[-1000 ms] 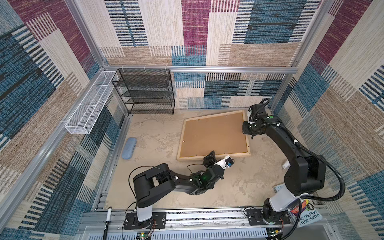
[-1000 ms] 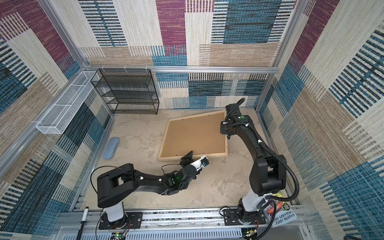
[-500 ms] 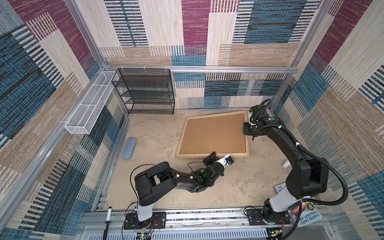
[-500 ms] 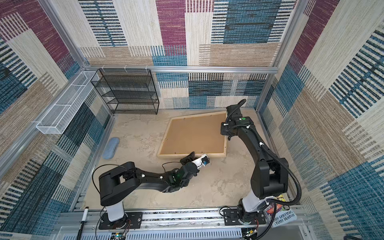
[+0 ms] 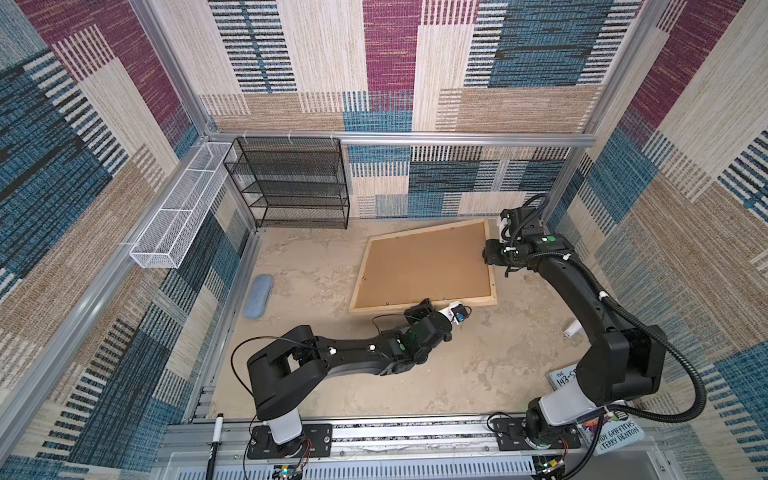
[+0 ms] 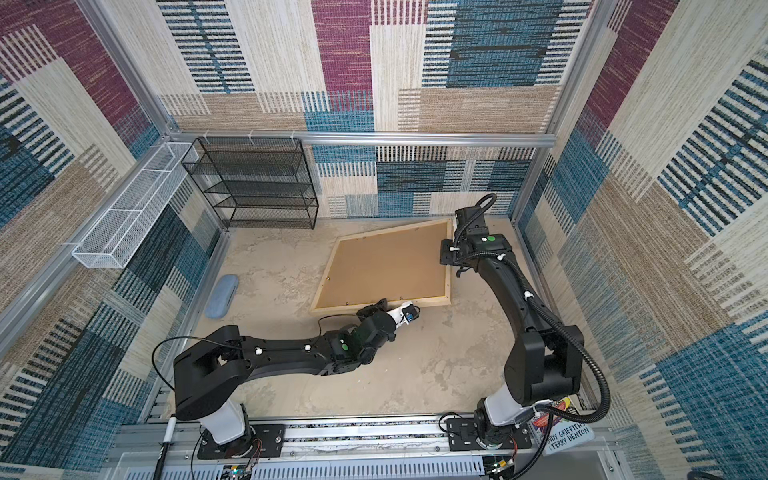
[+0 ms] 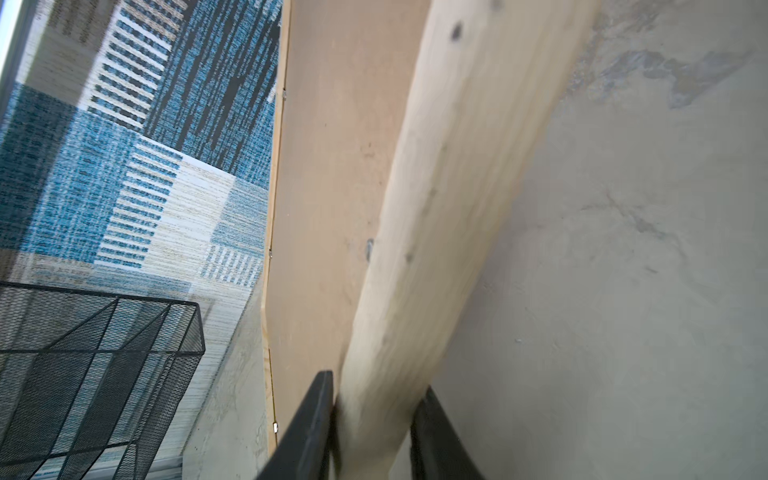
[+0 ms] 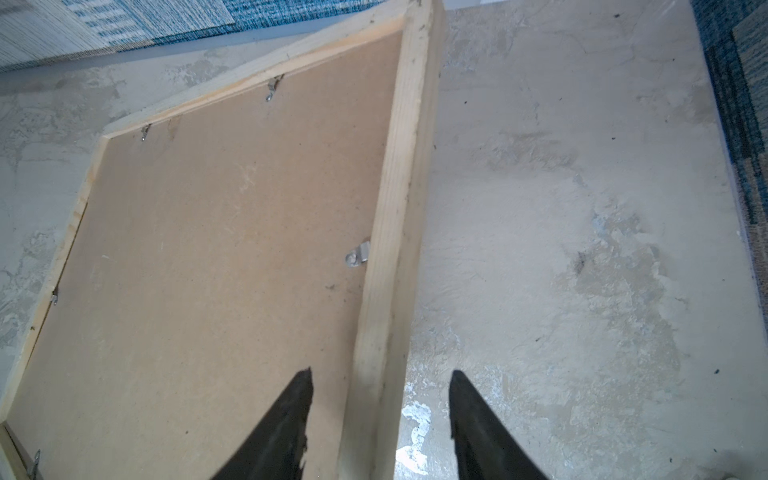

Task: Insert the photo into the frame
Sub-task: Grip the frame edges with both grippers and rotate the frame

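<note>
Now frame (image 5: 374, 307) face-down, long axis across; L gripper (image 7: 376, 382) clamps it, R gripper (image 8: 381, 371) wide.

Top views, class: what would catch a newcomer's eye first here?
The frame lying back-up at the back centre of the table, brown backing board showing. The left gripper clamps its near rail; the right gripper stands open astride its right rail.

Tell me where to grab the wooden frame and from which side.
Grip a pale wood rail of the frame, coming from its outer edge, one finger outside and one over the backing board. It lies back up, so only the raised rails offer a pinch. The left gripper clamps the near rail this way; the right gripper straddles a side rail, open.
</note>
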Tool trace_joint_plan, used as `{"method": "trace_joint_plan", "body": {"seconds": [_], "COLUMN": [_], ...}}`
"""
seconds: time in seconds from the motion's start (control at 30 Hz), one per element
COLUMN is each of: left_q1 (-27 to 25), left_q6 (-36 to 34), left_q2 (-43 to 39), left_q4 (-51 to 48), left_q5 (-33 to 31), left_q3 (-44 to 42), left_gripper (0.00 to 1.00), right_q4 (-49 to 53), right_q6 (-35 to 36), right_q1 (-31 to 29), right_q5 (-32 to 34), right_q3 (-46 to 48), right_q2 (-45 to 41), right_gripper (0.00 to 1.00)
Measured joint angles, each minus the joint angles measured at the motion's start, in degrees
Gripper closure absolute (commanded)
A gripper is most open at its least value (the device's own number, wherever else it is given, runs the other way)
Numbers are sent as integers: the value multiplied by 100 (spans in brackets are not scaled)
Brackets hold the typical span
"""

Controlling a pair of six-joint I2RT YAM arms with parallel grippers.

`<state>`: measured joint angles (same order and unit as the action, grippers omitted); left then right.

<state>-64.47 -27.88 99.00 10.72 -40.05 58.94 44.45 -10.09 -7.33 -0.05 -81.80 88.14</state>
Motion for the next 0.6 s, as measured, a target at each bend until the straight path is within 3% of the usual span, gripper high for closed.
{"method": "trace_joint_plan", "body": {"seconds": [0.13,0.33,0.6], "left_q1": [66,144,197], "left_q6": [337,728,1193], "left_q2": [-52,-127,-278], "left_q4": [-981,-2087,-3322], "left_q5": [216,448,577], "left_q3": [450,898,1908], "left_gripper": [81,82,81], "right_q4": [-232,-699,-970], "right_q6": [-42,-190,-236], "right_q1": [170,962,1421], "right_q5": [0,9,-140], "right_q3": [90,614,1202], "right_q2": [-391,-1292,-1558], "right_gripper": [36,34,33]}}
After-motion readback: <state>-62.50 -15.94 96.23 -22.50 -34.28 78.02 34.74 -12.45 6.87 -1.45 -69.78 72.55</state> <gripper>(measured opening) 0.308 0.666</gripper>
